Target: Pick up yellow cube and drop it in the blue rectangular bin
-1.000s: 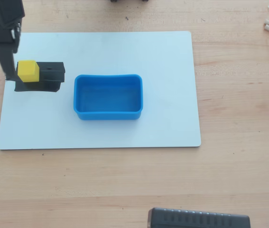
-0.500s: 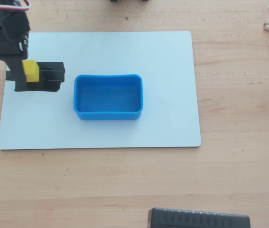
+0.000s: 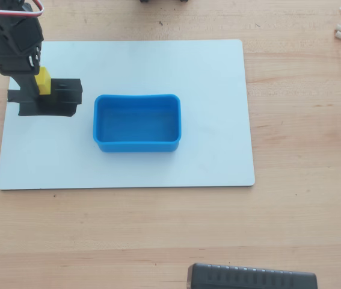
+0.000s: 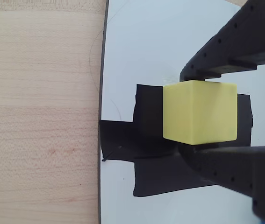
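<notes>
The yellow cube sits between my two black fingers, which press on its upper and lower faces in the wrist view. My gripper is shut on it above the black tape patch. In the overhead view the gripper is at the white board's far left, and the arm hides most of the yellow cube. The blue rectangular bin stands empty mid-board, to the right of the gripper and apart from it.
The white board lies on a wooden table. Black tape patch lies beside the board's left edge. A dark ribbed device sits at the bottom edge. Small white bits lie at the top right.
The arm has come right and down over the cube, and the fingers have closed on it. Less of the cube shows from above, and it sits slightly higher in the view.
</notes>
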